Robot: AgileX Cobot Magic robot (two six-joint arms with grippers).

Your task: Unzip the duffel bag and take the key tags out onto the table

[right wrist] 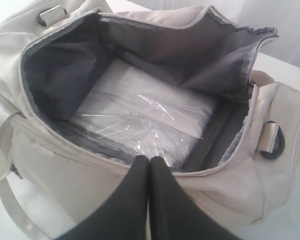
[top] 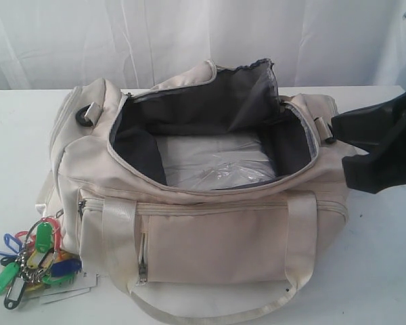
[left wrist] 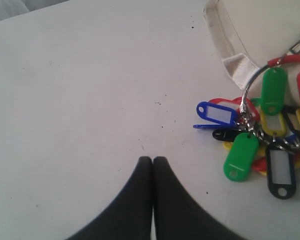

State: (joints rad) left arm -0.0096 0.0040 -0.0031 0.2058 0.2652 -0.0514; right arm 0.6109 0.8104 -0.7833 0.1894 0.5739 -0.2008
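Note:
The cream duffel bag [top: 210, 223] stands in the middle of the white table [top: 379, 271], its top flap folded back and the dark grey lining showing. A clear plastic-wrapped white pad [top: 213, 162] lies on its floor. The key tags [top: 30, 261], green, blue, yellow and red on metal rings, lie on the table at the bag's front left corner. In the left wrist view my left gripper [left wrist: 152, 160] is shut and empty over bare table [left wrist: 80, 100], a short way from the key tags [left wrist: 260, 140]. My right gripper [right wrist: 150, 159] is shut and empty at the right end of the duffel bag [right wrist: 225, 195].
A white paper label [top: 64, 292] lies under the key tags. The bag's webbing handle [top: 210, 308] loops onto the table in front. A white curtain [top: 189, 34] hangs behind. My right arm [top: 382, 152] shows dark at the right edge.

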